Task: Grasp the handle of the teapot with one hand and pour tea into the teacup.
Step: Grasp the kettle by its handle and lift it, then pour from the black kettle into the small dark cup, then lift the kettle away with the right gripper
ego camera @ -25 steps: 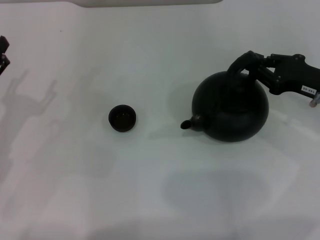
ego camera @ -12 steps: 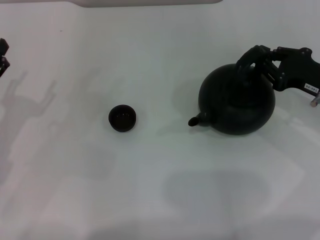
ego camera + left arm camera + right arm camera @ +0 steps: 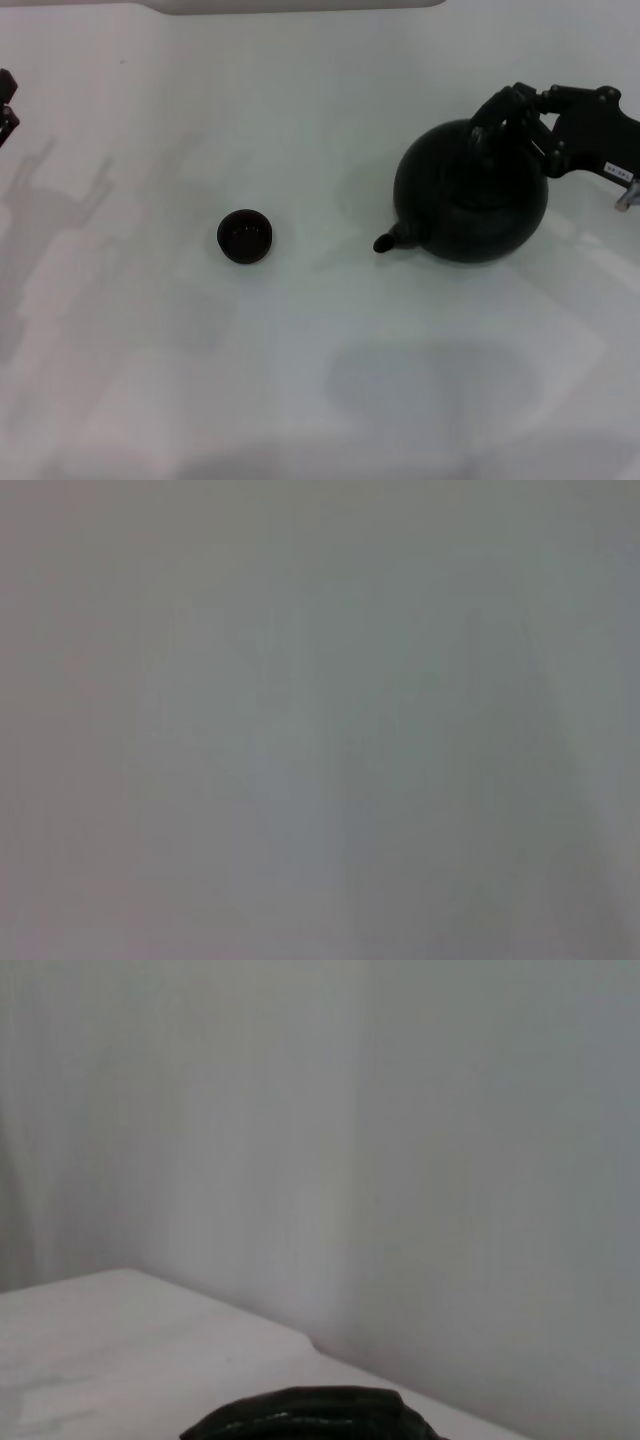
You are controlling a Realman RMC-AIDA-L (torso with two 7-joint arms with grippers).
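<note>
The round matte black teapot [image 3: 470, 200] hangs at the right of the head view, its short spout [image 3: 385, 242] pointing left toward the teacup. My right gripper [image 3: 528, 122] comes in from the right edge and is shut on the arched black handle [image 3: 497, 112] over the pot's top. The pot's shadow lies just left of it on the white table [image 3: 320, 100]. The small dark teacup [image 3: 245, 237] stands upright left of centre, a good gap from the spout. No tea can be seen. A dark curved part of the handle [image 3: 310, 1415] shows low in the right wrist view. My left gripper [image 3: 6, 105] sits at the far left edge.
A pale raised edge [image 3: 300, 5] runs along the back of the table. The left wrist view shows only a plain grey surface.
The teapot has risen and shifted a little right and back with my right gripper. The teacup and the left arm have not moved.
</note>
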